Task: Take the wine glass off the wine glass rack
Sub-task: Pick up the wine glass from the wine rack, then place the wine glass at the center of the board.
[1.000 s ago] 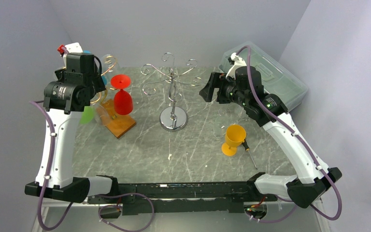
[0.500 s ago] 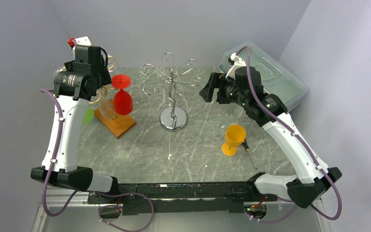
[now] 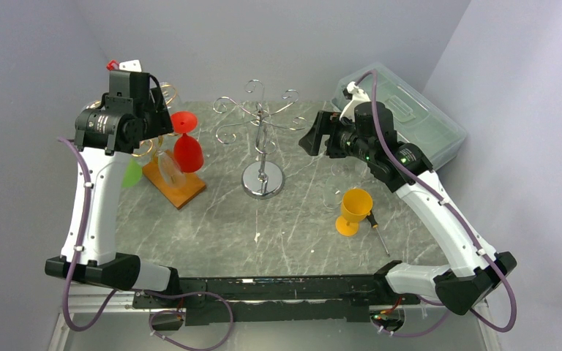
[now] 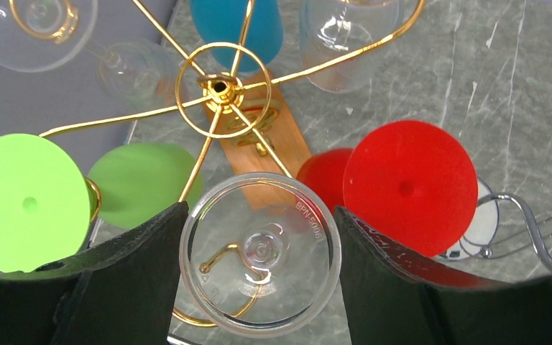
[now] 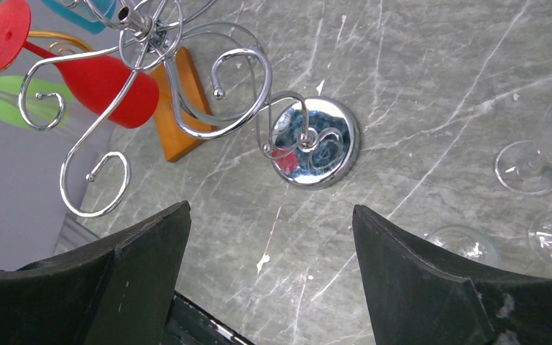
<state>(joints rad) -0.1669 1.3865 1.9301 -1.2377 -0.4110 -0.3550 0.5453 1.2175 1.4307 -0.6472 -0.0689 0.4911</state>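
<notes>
The left claw [image 4: 259, 212] seems clamped on the foot of a clear glass [image 4: 259, 262]. The round foot fills the gap and its rim meets both fingers [image 4: 136, 273], though the contact itself is hard to make out. That glass hangs upside down on the gold rack [image 4: 219, 88], and a gold hook shows through its foot. The foot hides the bowl in the wrist view. From above the bowl shows tilted over the rack's wooden base [image 4: 269, 154].

On the same rack a green glass [image 4: 29, 201] hangs to the left and a red glass [image 4: 410, 187] to the right. A blue glass [image 4: 237, 25] hangs on the far side, cut off by the frame edge. From above, the left arm blocks much of the rack.

To the right of the gold rack, the right claw [image 5: 269, 212] is released and empty just right of the chrome rack [image 5: 315, 144]. Farther right on the desk [image 5: 431, 65] stand clear glasses [image 5: 528, 154] cropped by the frame, and an orange glass [image 3: 354, 208] with a screwdriver [image 3: 377, 230] just beside it.
</notes>
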